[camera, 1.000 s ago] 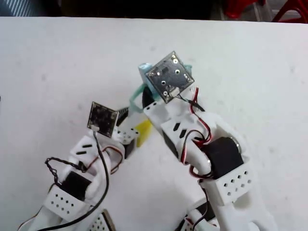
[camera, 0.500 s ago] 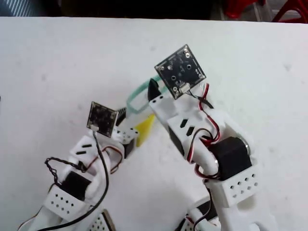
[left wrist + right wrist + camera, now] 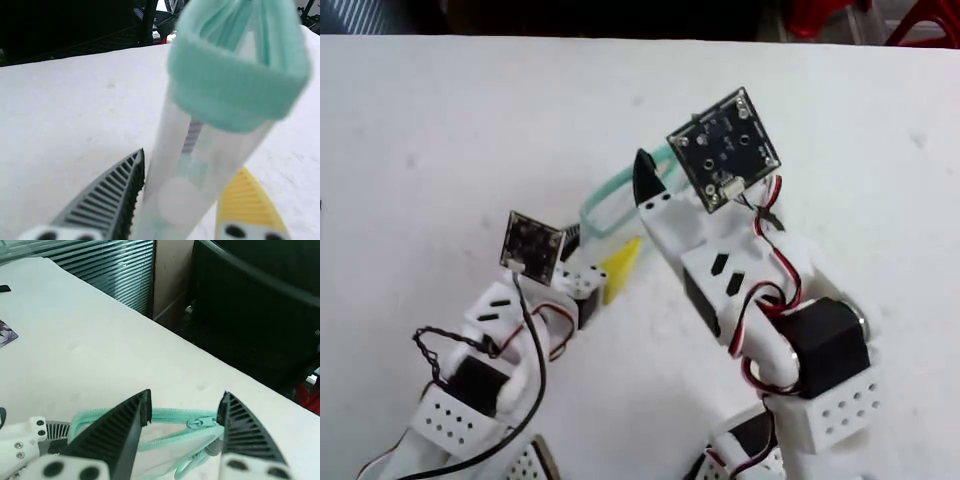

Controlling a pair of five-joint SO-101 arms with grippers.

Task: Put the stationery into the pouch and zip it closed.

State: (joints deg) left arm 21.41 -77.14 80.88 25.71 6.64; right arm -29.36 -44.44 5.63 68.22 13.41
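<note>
Pouch (image 3: 210, 150) of clear, glossy plastic stands pinched between the left gripper (image 3: 191, 161), whose ribbed grey finger (image 3: 107, 200) and ribbed yellow finger (image 3: 247, 205) press its two sides. Just beyond these fingertips a soft mint-green fabric band (image 3: 235, 95) wraps the pouch's end. Dim shapes show through the plastic wall, too blurred to name.

The right gripper (image 3: 186, 400) is spread wide, its two black, pointed, saw-ribbed fingers apart above the pouch's mint zipper tape (image 3: 170, 416). The small zipper pull (image 3: 196, 423) lies between them, nearer one finger.

Beyond both grippers lies the matte white table (image 3: 75, 340).

From its own wrist, the left arm gives the grip and the plastic's sheen; the right wrist gives the zipper and pull. From above, the pouch's green edge arcs from the left gripper toward the right gripper's black tip.
</note>
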